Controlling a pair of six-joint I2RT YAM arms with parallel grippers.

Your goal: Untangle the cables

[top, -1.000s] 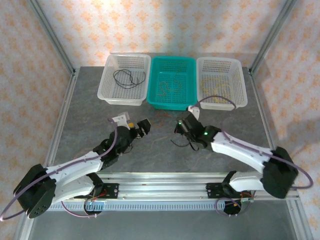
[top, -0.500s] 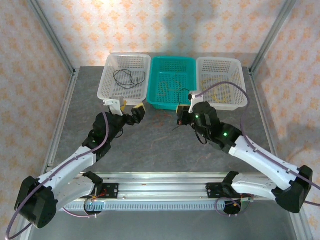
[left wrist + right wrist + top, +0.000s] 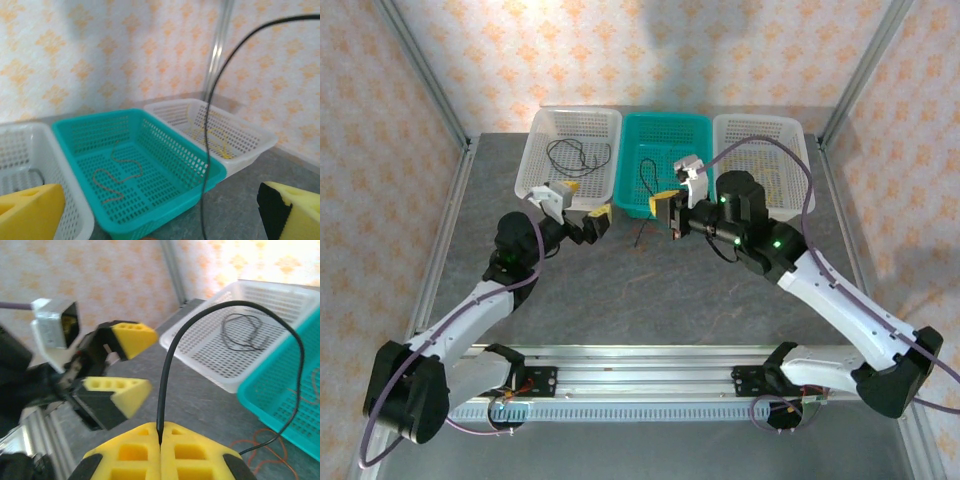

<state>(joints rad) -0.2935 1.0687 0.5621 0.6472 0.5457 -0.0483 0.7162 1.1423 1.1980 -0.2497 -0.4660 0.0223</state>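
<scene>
My right tool (image 3: 161,439) is pinched shut on a black cable (image 3: 165,380), which arches up from the pads and hangs down in front of the teal basket (image 3: 665,118), above the worktop (image 3: 650,290). My left tool (image 3: 587,207) stands wide and empty near it. A second black cable (image 3: 576,155) lies in the left white basket (image 3: 535,150), a brownish cable (image 3: 114,156) in the teal one and a yellow cable (image 3: 221,145) in the right white basket (image 3: 240,140)
</scene>
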